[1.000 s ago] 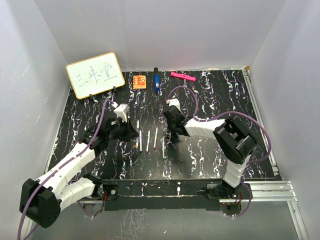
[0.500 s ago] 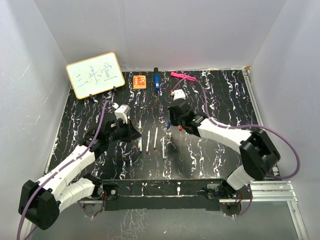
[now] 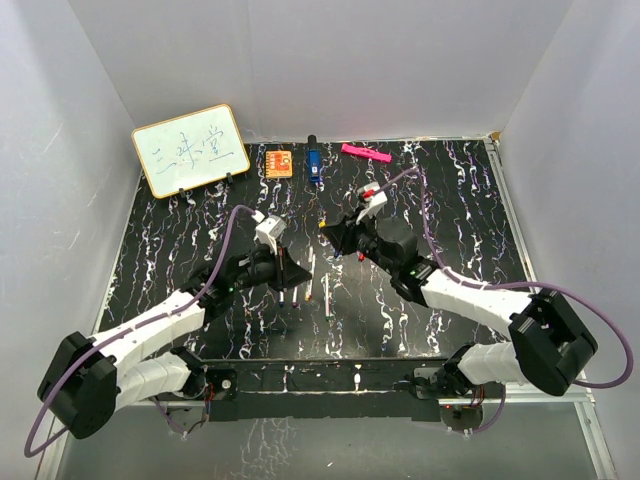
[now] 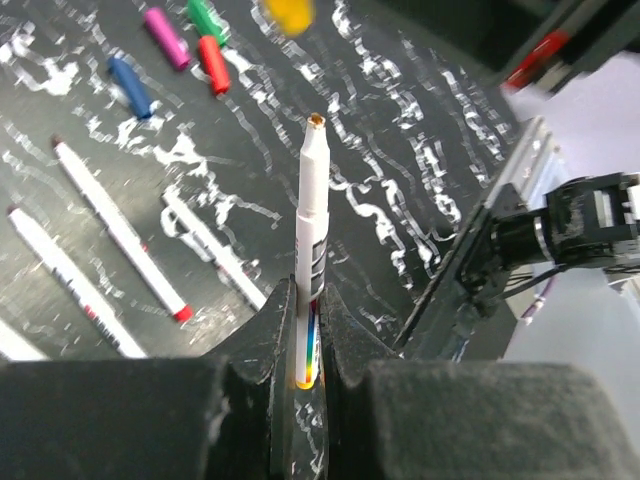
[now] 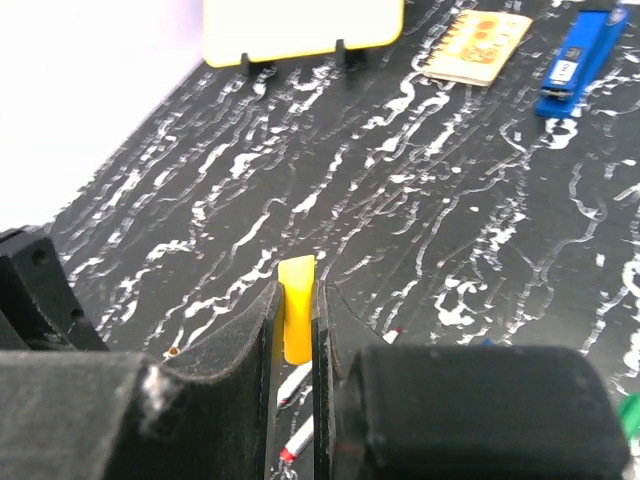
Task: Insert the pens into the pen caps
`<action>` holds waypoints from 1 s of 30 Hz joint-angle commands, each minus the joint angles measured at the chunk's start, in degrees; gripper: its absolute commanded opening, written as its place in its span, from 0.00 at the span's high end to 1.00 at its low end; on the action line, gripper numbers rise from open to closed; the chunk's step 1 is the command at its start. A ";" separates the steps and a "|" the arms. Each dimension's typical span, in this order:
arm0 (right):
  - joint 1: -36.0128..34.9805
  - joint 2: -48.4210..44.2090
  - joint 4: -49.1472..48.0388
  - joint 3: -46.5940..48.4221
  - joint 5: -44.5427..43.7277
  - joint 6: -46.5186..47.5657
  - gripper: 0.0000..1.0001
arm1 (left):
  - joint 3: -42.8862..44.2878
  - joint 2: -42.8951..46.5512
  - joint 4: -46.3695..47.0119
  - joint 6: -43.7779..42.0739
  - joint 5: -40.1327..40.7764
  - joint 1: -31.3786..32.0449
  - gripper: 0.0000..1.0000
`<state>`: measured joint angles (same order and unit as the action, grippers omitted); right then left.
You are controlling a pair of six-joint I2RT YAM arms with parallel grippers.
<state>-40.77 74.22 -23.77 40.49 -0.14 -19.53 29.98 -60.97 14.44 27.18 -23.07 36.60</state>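
My left gripper (image 4: 308, 300) is shut on a white pen (image 4: 312, 210) with a yellowish tip, held off the table and pointing away from the jaws. My right gripper (image 5: 297, 290) is shut on the yellow cap (image 5: 296, 310). In the top view the left gripper (image 3: 293, 272) and right gripper (image 3: 330, 233) face each other a short gap apart above the table middle. Four more pens (image 4: 120, 240) lie on the table. Purple (image 4: 165, 22), green (image 4: 207, 18), red (image 4: 213, 64) and blue (image 4: 130, 86) caps lie beyond them.
A whiteboard (image 3: 190, 150) stands at the back left. An orange square (image 3: 279, 162), a blue block (image 3: 313, 164) and a pink bar (image 3: 365, 153) lie along the back edge. White walls close in the table on three sides.
The left gripper has moved right with a pen in it. The right gripper has risen and turned to face the left gripper with the yellow cap.
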 commanded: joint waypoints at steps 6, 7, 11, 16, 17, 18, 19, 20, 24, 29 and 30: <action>-0.18 0.44 -35.36 -8.31 7.60 -8.80 1.00 | 1.39 -2.05 11.65 4.03 -1.95 2.63 1.00; -0.16 0.48 -37.14 -8.74 7.46 -9.16 1.00 | 1.35 -2.20 11.84 4.29 -1.74 2.82 1.00; -0.14 0.10 -40.39 -9.61 6.75 -9.93 1.00 | 0.30 -2.39 13.76 5.75 -0.96 3.10 1.00; -0.10 -0.36 -40.93 -10.52 6.51 -10.91 1.00 | 0.07 -1.98 15.55 7.18 0.16 3.29 1.00; -0.16 -0.38 -40.99 -10.71 6.41 -11.04 1.00 | 0.11 -1.89 15.78 7.32 0.28 3.30 1.00; -0.18 -0.46 -41.00 -10.96 6.32 -11.13 1.00 | 0.10 -1.82 15.97 7.37 0.35 3.37 1.00; -0.14 -0.47 -41.01 -11.15 6.23 -11.29 1.00 | 0.26 -1.71 15.90 7.42 0.31 3.39 1.00; -0.11 -0.43 -40.96 -11.33 6.09 -11.46 1.00 | 0.46 -1.70 15.76 7.32 0.24 3.47 1.00; -0.11 -0.15 -41.02 -11.55 6.16 -12.38 1.00 | 0.96 -1.64 14.88 6.57 0.77 3.73 1.00; -0.20 0.55 -41.17 -11.27 6.12 -12.94 1.00 | 0.87 -1.86 15.27 6.31 0.68 3.92 1.00; -0.23 0.74 -41.16 -11.16 6.18 -12.91 1.00 | 0.87 -1.87 15.20 6.31 0.66 3.95 1.00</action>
<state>-40.82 74.94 -60.71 28.69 6.15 -31.90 29.58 -64.01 27.86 34.09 -22.70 40.12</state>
